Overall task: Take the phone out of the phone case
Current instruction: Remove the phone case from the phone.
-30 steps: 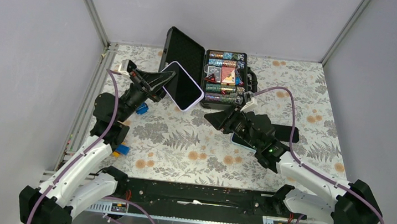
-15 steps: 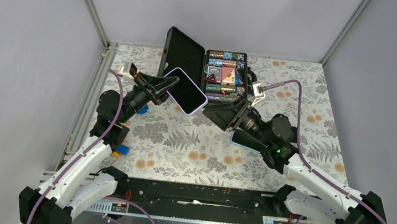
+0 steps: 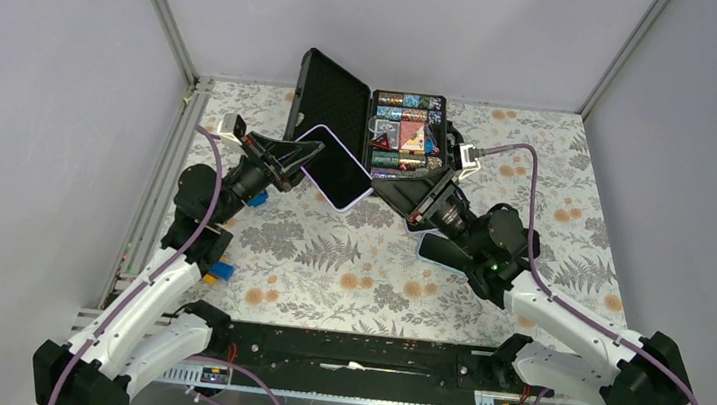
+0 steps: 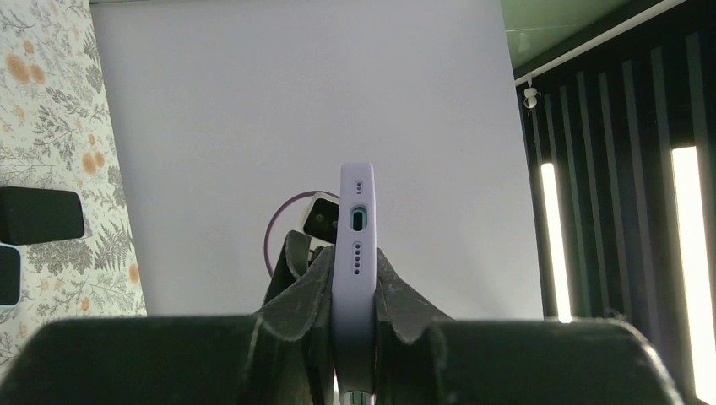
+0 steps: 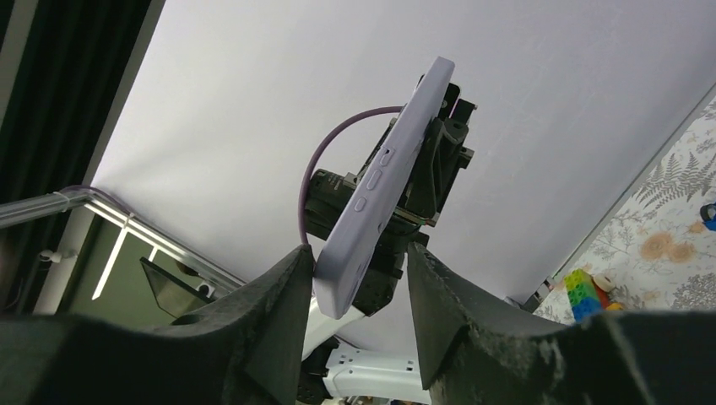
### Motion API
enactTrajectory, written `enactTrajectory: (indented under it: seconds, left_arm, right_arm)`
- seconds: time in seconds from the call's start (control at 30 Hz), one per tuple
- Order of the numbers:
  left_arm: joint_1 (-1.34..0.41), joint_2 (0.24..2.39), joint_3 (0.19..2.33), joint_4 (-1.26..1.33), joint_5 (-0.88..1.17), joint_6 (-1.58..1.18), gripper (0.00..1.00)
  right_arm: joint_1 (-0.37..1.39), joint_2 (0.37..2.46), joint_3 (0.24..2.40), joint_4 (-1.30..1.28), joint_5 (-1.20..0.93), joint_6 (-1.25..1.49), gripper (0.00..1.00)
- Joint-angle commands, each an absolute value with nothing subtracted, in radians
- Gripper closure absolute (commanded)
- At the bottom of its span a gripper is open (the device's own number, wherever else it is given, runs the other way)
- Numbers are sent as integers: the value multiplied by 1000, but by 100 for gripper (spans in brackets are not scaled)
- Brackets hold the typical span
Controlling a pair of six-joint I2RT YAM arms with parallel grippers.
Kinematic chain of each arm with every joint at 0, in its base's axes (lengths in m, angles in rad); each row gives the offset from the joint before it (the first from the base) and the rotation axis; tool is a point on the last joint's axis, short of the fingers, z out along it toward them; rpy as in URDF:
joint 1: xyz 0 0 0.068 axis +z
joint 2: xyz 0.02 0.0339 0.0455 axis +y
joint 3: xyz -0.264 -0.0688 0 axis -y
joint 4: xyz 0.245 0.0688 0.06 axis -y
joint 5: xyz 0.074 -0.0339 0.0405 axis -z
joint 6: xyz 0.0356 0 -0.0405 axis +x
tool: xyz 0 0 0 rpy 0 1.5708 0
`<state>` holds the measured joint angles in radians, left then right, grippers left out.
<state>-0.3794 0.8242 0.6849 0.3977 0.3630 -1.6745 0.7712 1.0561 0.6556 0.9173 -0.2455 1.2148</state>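
The phone case has a smooth, matt, rubber-like skin. The phone has a glossy black glass face. The gripper fingers are matt black plastic, slightly rough. The table cover is a matt printed sheet.

Phone, dark screen facing up, inside lilac phone case, held aloft, tilted

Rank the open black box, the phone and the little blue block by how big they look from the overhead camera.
1. open black box
2. phone, held up nearer the camera, so it looks slightly bigger than it is
3. blue block, by far the smallest
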Motion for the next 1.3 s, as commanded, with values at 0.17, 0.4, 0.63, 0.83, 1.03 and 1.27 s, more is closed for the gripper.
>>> enactTrajectory:
  seconds: [0.17, 0.4, 0.63, 0.83, 1.03, 1.27]
  left_arm:
    - [-379, 825, 712, 489, 364, -1737, 100]
    - [-379, 857, 703, 617, 370, -1814, 100]
    - [-379, 895, 693, 738, 363, -1938, 100]
    - [-384, 1004, 738, 941, 374, -2079, 100]
    - [-400, 1004, 712, 1004, 318, -2067, 100]
    - [-400, 966, 703, 962, 317, -2015, 100]
  right_arm:
    - [767, 1066, 708, 970, -267, 1276, 58]
    - [770, 1126, 675, 1049, -294, 1341, 77]
    - [769, 1149, 639, 1114, -273, 1376, 90]
    - [787, 1209, 645, 1207, -265, 1522, 100]
    - [788, 1206, 664, 1210, -262, 1586, 100]
    - [787, 1160, 675, 1087, -256, 1501, 100]
